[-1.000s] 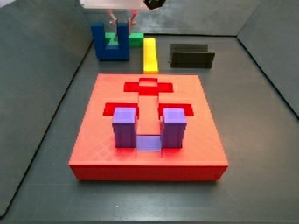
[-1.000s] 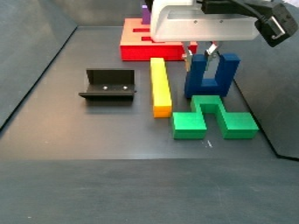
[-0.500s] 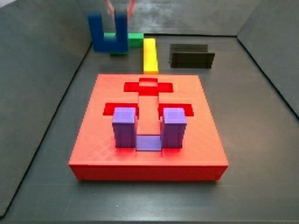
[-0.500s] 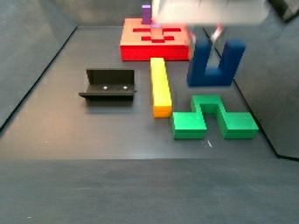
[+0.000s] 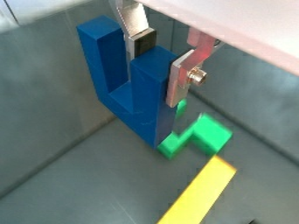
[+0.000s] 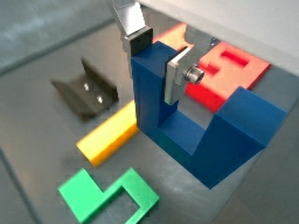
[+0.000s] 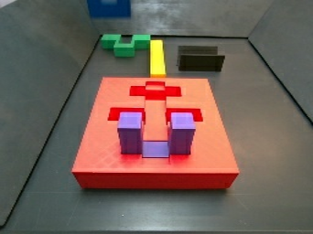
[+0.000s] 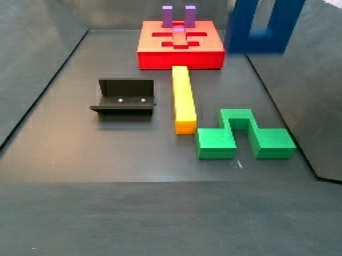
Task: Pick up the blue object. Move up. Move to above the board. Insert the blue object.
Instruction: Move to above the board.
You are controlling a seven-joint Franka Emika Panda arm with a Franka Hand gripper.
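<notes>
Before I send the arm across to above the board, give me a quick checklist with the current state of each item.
1. Gripper shut on one prong of the blue object: ok.
2. Blue object lifted off the floor, above the green block: ok.
3. Blue object hanging straight in the grip: ok.
4. Board has open recesses near its far end: ok.
5. Purple block already seated in the board, so keep away from it: ok.
6. Gripper above the board: not ok.
</notes>
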